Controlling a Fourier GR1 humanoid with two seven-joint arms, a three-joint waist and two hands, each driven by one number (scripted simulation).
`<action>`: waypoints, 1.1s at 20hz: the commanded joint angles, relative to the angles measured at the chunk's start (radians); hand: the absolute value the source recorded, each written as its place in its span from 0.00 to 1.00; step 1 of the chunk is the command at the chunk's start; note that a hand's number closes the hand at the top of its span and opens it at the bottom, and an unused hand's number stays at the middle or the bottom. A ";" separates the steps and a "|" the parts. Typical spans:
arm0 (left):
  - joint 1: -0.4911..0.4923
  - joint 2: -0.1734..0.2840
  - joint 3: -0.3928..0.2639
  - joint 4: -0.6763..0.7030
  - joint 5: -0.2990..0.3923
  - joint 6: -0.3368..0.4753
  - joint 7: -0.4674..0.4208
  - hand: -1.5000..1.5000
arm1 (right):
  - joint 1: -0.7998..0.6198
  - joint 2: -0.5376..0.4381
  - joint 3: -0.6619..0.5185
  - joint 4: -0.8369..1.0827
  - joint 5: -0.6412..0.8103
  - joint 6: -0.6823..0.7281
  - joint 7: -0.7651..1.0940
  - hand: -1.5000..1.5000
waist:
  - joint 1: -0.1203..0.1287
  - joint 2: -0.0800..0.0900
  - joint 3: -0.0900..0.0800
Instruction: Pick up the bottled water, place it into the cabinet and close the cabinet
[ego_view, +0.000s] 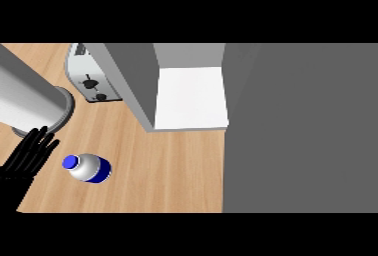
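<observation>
The bottled water (88, 168) stands on the wooden counter (162, 165) at the lower left, seen from above: a white-grey body with a blue cap. My left hand (28, 155) shows at the left edge, just left of the bottle, open with its fingers straight and pointing up, a small gap away from the bottle. The cabinet (190, 97) stands open beyond the bottle, its white inner shelf bare, with a grey panel (133, 82) along its left side. My right hand is out of view.
A silver toaster (90, 75) sits at the back left beside the cabinet's panel. A thick grey cylinder (33, 97) slants in from the upper left above my hand. A large dark grey surface (299, 130) fills the right side.
</observation>
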 joint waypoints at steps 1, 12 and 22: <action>-0.057 -0.037 -0.028 0.112 -0.125 0.038 -0.087 0.00 | 0.005 -0.043 -0.058 -0.179 -0.214 -0.055 0.116 0.00 | 0.012 0.003 -0.001; -0.212 -0.037 -0.046 0.467 -0.232 0.042 -0.212 0.00 | 0.115 -0.029 -0.051 -0.206 -0.227 0.009 0.049 0.00 | 0.004 0.002 -0.001; -0.290 -0.046 -0.016 0.829 -0.312 0.059 -0.475 0.00 | 0.132 -0.028 -0.050 -0.162 -0.221 0.020 -0.005 0.00 | 0.005 0.003 -0.001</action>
